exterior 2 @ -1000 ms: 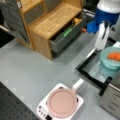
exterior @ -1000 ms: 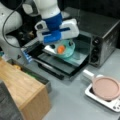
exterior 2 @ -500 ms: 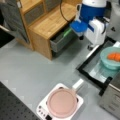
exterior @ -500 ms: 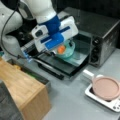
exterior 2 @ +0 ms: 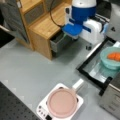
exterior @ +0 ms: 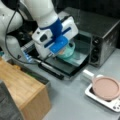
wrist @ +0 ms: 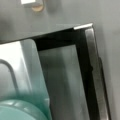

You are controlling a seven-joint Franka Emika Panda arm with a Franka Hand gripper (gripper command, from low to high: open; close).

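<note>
**Arm displaced sideways from the bowl; bowl unmoved.** Over the last second I see the hand (exterior: 53,43) shift from directly above the teal bowl (exterior: 68,52) toward a front view's left. It now hangs over the near-left part of the open oven door (exterior: 72,65). In a front view the same hand (exterior 2: 86,29) has come in from the top right. It stands between the wooden cabinet (exterior 2: 46,25) and the door (exterior 2: 92,66), to the right of the cabinet's open drawer (exterior 2: 58,42).

The bowl sits where it sat before, on the lowered door in front of the toaster oven (exterior: 100,32). An orange item (exterior 2: 114,56) lies inside the bowl, and nothing touches either.

**Pose.** The forearm descends steeply from a front view's top, with the wrist rolled so that the white-and-blue hand body lies tilted across the door. The fingers show below that body in both front views and do not enter the wrist view. The hand is fully open, and I see nothing carried beneath it.

The wrist view looks down on the door's glass pane (wrist: 65,82), its dark frame and the grey surface (wrist: 110,37) beyond. The bowl's rim (wrist: 22,111) shows at the bottom left, so the hand is beside the bowl rather than over it.

**Elsewhere.** A pink pan (exterior: 106,87) rests on a white hob (exterior: 100,98), well apart from the arm.
</note>
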